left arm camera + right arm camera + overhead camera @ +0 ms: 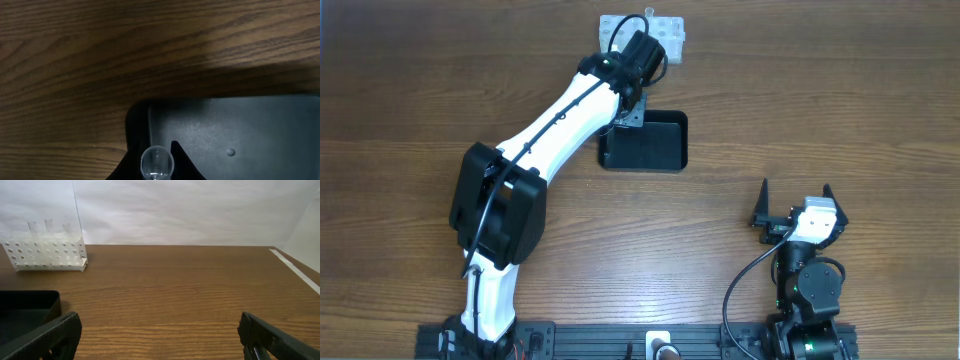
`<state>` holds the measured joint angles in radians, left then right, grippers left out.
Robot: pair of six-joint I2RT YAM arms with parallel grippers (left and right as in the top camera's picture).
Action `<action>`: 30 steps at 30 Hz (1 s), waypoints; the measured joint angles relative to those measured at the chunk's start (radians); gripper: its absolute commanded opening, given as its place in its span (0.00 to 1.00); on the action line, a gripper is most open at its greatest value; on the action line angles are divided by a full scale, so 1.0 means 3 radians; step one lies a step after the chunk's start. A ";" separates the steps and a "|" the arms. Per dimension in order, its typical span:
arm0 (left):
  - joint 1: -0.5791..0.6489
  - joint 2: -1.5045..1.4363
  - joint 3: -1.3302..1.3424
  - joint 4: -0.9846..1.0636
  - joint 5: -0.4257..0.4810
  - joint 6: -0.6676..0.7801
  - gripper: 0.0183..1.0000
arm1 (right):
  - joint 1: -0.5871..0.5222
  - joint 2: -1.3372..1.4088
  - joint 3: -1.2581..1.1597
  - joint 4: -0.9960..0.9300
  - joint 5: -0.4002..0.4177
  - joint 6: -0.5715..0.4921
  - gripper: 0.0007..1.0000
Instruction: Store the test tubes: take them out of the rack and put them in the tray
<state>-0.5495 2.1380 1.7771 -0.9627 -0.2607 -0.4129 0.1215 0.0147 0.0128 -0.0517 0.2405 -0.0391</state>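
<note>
Part of the white rack (670, 38) at the far edge of the table (840, 90) lies under the left arm in the top view, so its holes cannot be counted there. From the right wrist view the rack (47, 252) stands whole, with the tops of three other tubes (48, 226) poking above it; how far down they sit is hard to make out.

The left claw (157, 161) is cut off by the picture's edge in its own wrist view: just two dark fingers (131, 167) show. They pinch a clear tube (157, 162), seen end-on as a round open mouth, with the rest of its length hidden behind that. The tube sits between the fingers, over a rounded corner of the black tray (235, 130). Whether it touches the tray cannot be told. In the top view the left claw (638, 58) shows between the rack and the tray (660, 150), its fingers lost under the wrist.

The right claw (795, 205) is spread wide over bare table, well apart from the tray and holding nothing.
</note>
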 measured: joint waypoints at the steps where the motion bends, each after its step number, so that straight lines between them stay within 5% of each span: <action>1: 0.0000 0.0000 -0.0003 0.0006 -0.0004 0.0000 0.04 | 0.0000 0.0000 0.0000 0.0000 0.0000 0.0003 0.99; 10: 0.0017 0.0153 -0.0003 0.0070 -0.0008 0.0000 0.09 | 0.0001 0.0000 0.0000 0.0000 0.0000 0.0003 0.99; 17: 0.0028 0.0189 -0.0004 0.0108 -0.0008 -0.0018 0.37 | 0.0001 0.0000 0.0000 0.0000 0.0000 0.0004 0.99; 30: 0.0028 -0.0037 0.0196 0.0228 0.0010 -0.0037 0.68 | 0.0000 0.0000 0.0000 0.0000 0.0000 0.0004 0.99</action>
<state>-0.5411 2.1269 1.8359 -0.8944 -0.2577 -0.4240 0.1215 0.0147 0.0128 -0.0517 0.2405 -0.0380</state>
